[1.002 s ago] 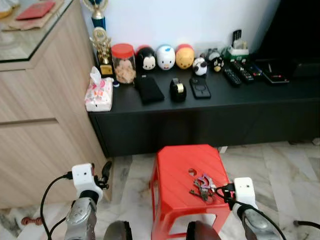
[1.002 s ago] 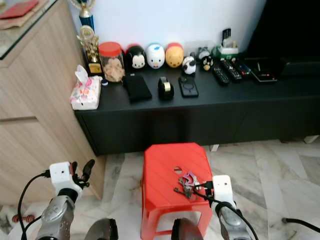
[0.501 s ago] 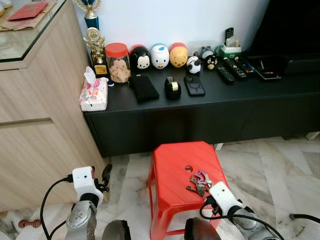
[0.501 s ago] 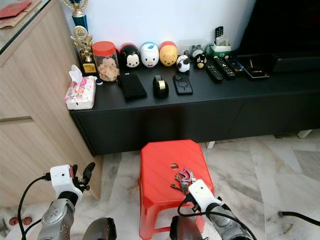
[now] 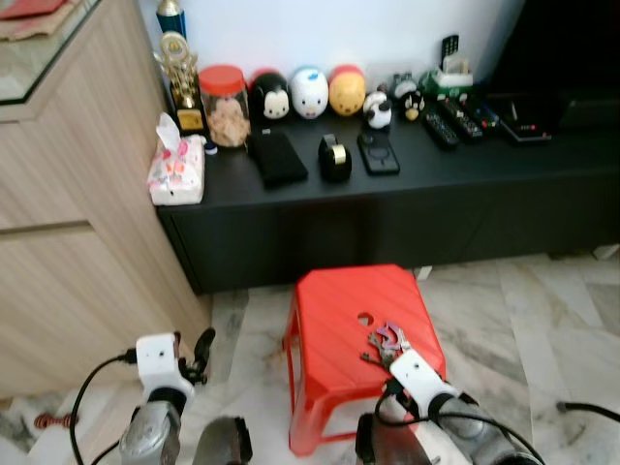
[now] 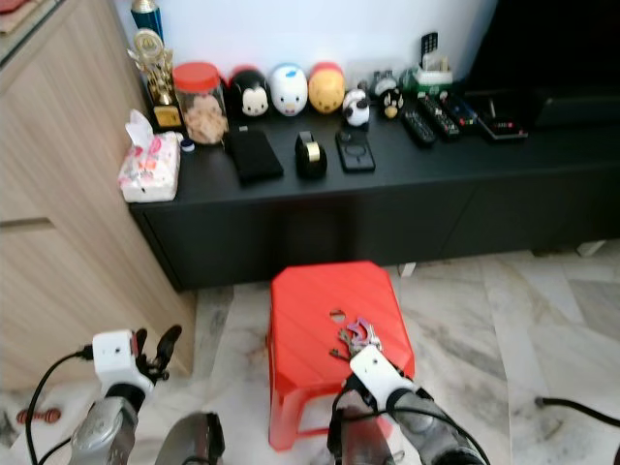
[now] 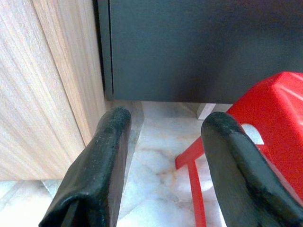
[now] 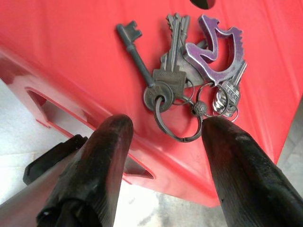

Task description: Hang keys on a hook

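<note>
Hovering over the keys, claw wide open

Right gripper [image 8: 163, 142] sits just above the keys [image 8: 189, 80] w/ both fingers spread apart — nothing pinched yet. Key bunch lies flat on the red stool [image 5: 334, 310], near its round hole, purple bottle-opener thing on the ring. Left gripper [image 7: 163, 156] hangs low by the wooden cabinet [image 5: 77, 242], fingers apart too, holding nothing. Black TV console [image 5: 387, 208] behind.

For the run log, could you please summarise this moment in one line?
right gripper: open, fingers beside keys | keys: lying on red stool | left gripper: open, idle
</note>
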Robot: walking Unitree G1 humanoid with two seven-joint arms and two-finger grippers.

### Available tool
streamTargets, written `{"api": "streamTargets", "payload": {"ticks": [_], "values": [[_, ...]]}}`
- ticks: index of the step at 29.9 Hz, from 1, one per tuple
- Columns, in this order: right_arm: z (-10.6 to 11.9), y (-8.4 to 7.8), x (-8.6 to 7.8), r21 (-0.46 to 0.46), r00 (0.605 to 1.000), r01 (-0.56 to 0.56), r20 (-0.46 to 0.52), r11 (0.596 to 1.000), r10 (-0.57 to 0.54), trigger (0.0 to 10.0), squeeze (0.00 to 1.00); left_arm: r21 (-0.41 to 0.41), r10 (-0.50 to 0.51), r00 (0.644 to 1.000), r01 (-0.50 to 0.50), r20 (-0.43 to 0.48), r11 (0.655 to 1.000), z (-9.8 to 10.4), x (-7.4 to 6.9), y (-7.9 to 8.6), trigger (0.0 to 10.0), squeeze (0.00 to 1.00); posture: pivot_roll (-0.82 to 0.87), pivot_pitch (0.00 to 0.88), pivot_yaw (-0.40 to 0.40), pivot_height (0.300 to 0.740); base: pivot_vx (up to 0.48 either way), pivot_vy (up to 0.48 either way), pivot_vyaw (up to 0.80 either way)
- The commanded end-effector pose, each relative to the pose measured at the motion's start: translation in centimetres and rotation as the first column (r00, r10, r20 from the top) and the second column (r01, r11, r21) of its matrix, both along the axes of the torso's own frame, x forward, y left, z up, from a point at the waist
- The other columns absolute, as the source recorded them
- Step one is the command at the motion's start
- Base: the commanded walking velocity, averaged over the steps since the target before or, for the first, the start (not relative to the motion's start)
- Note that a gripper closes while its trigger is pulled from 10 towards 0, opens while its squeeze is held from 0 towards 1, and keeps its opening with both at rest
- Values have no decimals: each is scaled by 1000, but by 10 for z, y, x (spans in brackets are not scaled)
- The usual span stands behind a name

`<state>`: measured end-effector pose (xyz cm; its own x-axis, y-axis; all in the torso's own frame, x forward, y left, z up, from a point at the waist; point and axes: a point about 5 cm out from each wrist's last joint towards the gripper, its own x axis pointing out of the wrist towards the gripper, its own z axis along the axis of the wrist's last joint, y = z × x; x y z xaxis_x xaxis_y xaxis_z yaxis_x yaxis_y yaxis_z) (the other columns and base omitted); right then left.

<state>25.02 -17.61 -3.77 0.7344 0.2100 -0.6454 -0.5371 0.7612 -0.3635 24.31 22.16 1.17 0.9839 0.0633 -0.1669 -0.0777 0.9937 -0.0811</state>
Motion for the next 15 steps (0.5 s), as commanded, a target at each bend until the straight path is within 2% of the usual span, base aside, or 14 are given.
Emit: {"api": "streamTargets", "payload": {"ticks": [1, 7, 13, 14, 15], "values": [[2, -3, 3, -23, 1000, 3, 4, 1000, -2, 10000, 0, -4, -3, 1000, 3, -20, 1000, -3, -4, 0, 10000, 0, -78, 160, -66, 625, 0, 0, 0], [3, -6, 5, -32, 999, 45, 16, 999, -44, 10000, 0, 1, -4, 1000, 4, -21, 1000, -2, -10, 2, 10000, 0, -72, 179, -61, 625, 0, 0, 0], [10, 0, 13, -23, 998, 30, 55, 999, -28, 10000, 0, 4, -11, 1000, 11, -29, 1000, -1, -14, 1, 10000, 0, -70, 193, -59, 625, 0, 0, 0], [10, 2, 14, -20, 998, 17, 58, 1000, -16, 3412, 0, 4, -10, 999, 10, -30, 1000, -1, -15, 1, 10000, 0, -68, 195, -60, 625, 0, 0, 0], [10, 3, 14, -19, 998, 13, 59, 1000, -12, 3412, 0, 4, -10, 999, 10, -31, 1000, -1, -15, 1, 10000, 0, -68, 195, -60, 625, 0, 0, 0]]}}
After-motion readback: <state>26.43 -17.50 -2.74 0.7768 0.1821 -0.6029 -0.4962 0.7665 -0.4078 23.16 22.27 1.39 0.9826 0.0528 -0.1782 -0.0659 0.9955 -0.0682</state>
